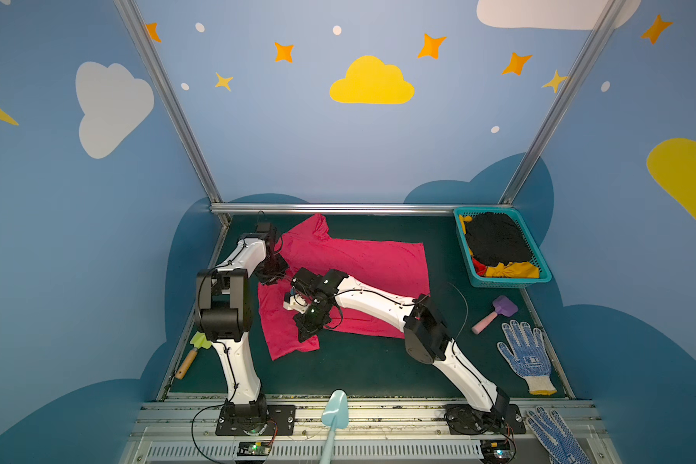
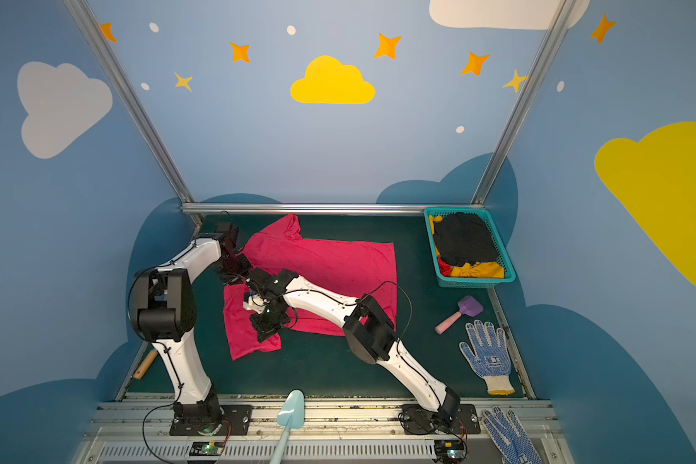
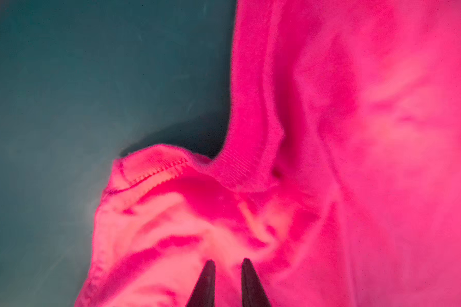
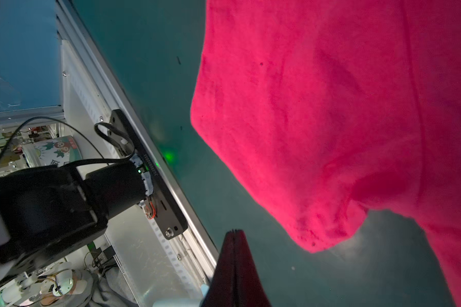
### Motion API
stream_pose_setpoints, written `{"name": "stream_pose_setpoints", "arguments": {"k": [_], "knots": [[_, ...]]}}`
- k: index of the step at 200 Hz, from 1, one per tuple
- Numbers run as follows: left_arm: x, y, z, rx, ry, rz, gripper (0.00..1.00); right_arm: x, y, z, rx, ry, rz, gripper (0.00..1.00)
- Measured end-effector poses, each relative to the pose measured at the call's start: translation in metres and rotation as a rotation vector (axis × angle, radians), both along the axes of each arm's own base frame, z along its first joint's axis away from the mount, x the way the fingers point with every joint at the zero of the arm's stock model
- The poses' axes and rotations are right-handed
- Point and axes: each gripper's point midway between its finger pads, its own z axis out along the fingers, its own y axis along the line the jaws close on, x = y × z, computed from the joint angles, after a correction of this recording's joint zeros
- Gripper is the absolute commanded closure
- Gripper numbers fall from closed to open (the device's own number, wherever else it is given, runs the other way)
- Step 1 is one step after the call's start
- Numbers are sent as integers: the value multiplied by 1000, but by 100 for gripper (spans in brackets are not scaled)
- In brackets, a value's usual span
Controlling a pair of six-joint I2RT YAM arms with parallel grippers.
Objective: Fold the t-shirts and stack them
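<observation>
A bright pink-red t-shirt lies spread on the green mat in both top views, its hem toward the right. My left gripper hovers low over the shirt's left edge by the ribbed collar. Its fingertips stand a narrow gap apart with rumpled cloth beneath. My right gripper reaches across over the shirt's near-left part, shut and empty, pointing at the front rail. A black t-shirt and a mustard-yellow one lie in the basket.
The teal basket stands at the back right. A purple-and-pink toy and a blue-dotted glove lie on the right. A second glove and a light blue scoop rest on the front rail. A wooden-handled tool lies left.
</observation>
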Motion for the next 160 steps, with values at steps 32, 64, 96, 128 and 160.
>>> {"name": "stream_pose_setpoints", "arguments": {"k": [32,64,96,128,160], "knots": [[-6,10,15,29,-40,23,78,6,-4,-37,-55,54,-35,100],[-29,15,-3,36,18,39,79,27,-3,-39,-33,74,-98,100],[-48,14,-23,33,75,44,82,54,-3,-36,9,85,-163,100],[-60,10,-39,18,100,45,84,75,-6,-33,36,94,-214,100],[-66,9,-49,11,122,49,86,82,-10,-34,31,100,-236,100]]}}
